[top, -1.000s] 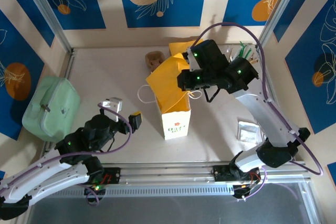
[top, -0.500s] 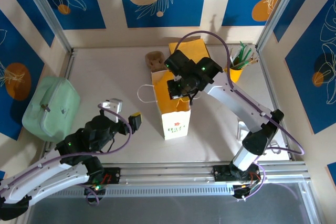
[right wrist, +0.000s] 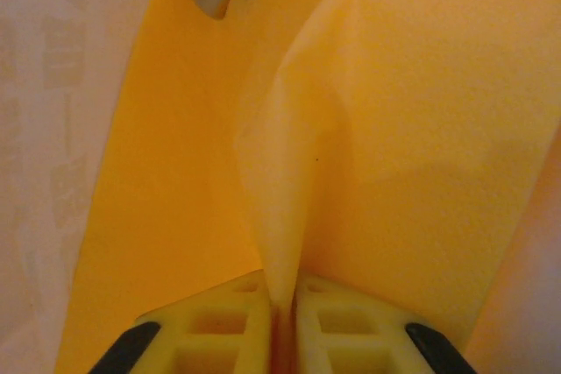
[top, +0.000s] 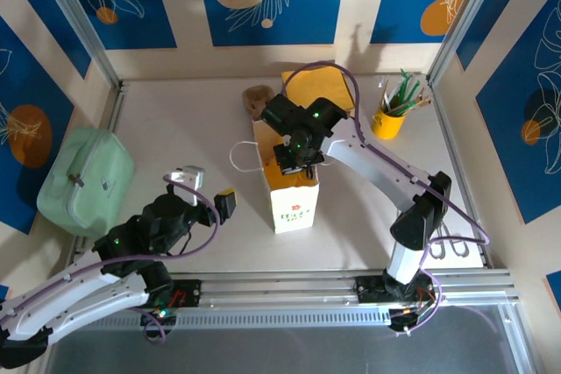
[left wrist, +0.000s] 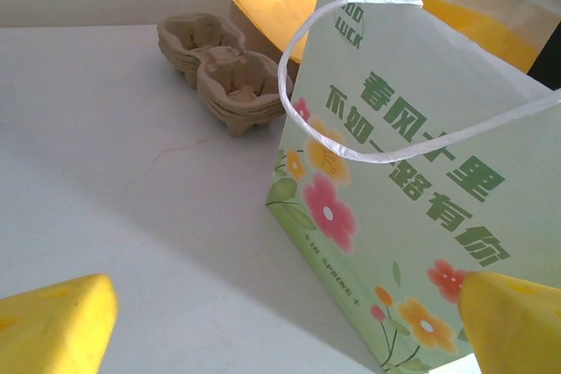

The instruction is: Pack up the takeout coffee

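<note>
One second has brought the right claw [right wrist: 282, 295] down from just above into the mouth of the paper bag [top: 294, 206], pinching its yellow lining [right wrist: 166, 172] narrowly, probably to hold it open, while the left claw [top: 207, 188] hangs wide alongside; where the takeout coffee is I cannot tell.

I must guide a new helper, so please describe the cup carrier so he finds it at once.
Start at the flowered paper bag standing in the middle of the table. Just behind it, toward the back wall, lies the cup carrier, left of a flat yellow stack. It alone is brown moulded pulp with two round wells.
</note>
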Robot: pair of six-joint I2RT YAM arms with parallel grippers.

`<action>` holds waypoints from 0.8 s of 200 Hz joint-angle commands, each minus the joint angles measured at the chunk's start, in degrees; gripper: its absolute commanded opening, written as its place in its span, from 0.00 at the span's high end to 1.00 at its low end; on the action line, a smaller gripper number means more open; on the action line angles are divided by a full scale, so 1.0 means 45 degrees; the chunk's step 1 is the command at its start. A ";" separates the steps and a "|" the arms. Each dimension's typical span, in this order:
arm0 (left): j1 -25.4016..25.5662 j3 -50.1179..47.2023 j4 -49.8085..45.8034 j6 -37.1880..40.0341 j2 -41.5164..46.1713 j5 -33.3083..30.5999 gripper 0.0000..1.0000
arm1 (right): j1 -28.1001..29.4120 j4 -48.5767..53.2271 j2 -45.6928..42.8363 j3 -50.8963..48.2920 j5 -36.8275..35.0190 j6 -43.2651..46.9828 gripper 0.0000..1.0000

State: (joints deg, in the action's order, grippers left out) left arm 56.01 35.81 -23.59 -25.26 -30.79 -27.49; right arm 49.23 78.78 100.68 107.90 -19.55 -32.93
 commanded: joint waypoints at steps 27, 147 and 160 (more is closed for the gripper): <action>0.0073 -0.0003 0.0025 -0.0135 0.0152 -0.0072 0.01 | 0.0124 0.0512 -0.0149 0.1023 -0.0344 0.0058 0.62; 0.0073 0.0084 0.0036 -0.0122 0.0102 -0.0087 0.00 | 0.0172 -0.0420 -0.1152 0.1401 0.0421 0.0170 0.66; 0.0073 0.0034 0.0043 -0.0120 0.0100 -0.0093 0.00 | 0.0159 -0.0532 -0.1239 0.0752 0.0419 -0.0125 0.67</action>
State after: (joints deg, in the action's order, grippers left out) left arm 56.01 35.81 -23.59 -25.26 -30.81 -27.49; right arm 50.22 77.87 96.33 115.52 -20.12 -31.42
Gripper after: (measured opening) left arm 0.998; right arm 0.337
